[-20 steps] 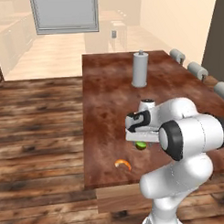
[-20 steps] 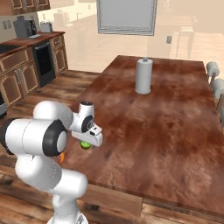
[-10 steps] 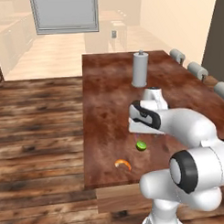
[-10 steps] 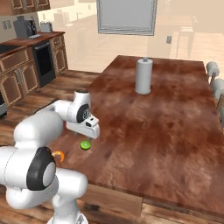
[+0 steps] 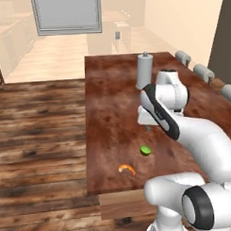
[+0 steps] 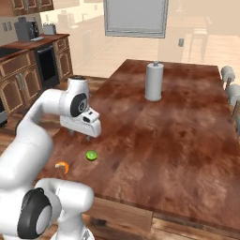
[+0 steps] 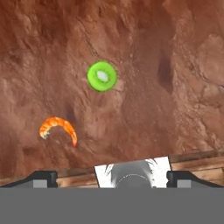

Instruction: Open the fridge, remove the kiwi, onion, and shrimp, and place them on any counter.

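Observation:
The lime-green kiwi (image 5: 145,150) (image 6: 91,155) (image 7: 102,76) lies free on the dark reddish-brown counter (image 5: 112,103) (image 6: 178,126) (image 7: 175,52), near its front edge. Just beside it, closer to the edge, rests the orange curved shrimp (image 5: 127,170) (image 6: 62,166) (image 7: 58,128). My gripper (image 5: 147,128) (image 6: 79,136) (image 7: 112,177) hovers above the counter a little beyond the kiwi, pointing down, open, with nothing between its fingers. The fridge and the onion are out of view.
A grey upright cylinder (image 5: 144,70) (image 6: 153,81) stands at mid-counter. Round grey stools (image 5: 203,73) (image 6: 228,74) line the counter's right side. Wooden cabinets with an oven (image 6: 28,70) run along the left wall. Plank floor (image 5: 37,125) lies left of the counter.
The gripper has lifted off the kiwi and drawn away toward the middle of the counter. The kiwi and shrimp have stayed where they lie.

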